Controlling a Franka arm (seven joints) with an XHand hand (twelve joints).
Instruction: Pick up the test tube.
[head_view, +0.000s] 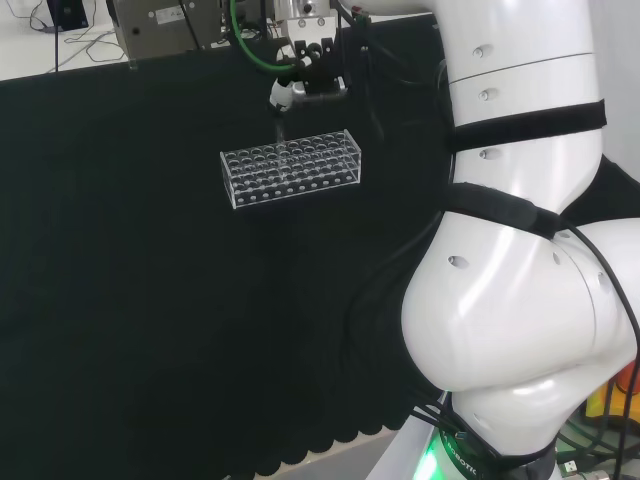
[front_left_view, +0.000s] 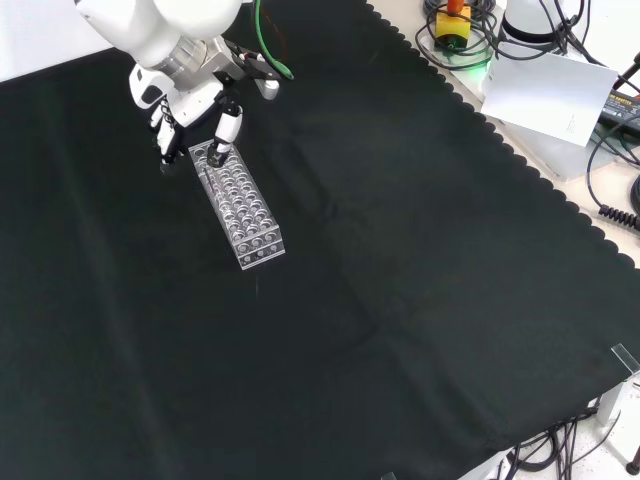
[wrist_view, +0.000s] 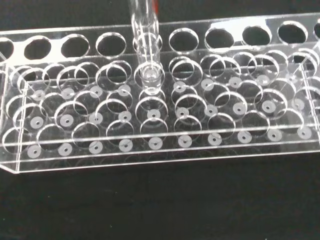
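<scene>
Where the hand (front_left_view: 190, 105) hangs over the clear rack's (front_left_view: 240, 205) far end in the front view, a clear test tube (wrist_view: 145, 45) stands in one hole; its top is cut off, and I cannot tell the fingers' state.

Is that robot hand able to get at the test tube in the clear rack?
Probably yes. The hand hangs right over the far end of the rack, and the test tube stands upright in a hole with empty holes around it.

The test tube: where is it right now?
In the wrist view the test tube stands upright in a hole of the clear rack, its bottom partway down; in the front view the hand is at the rack's far end.
</scene>
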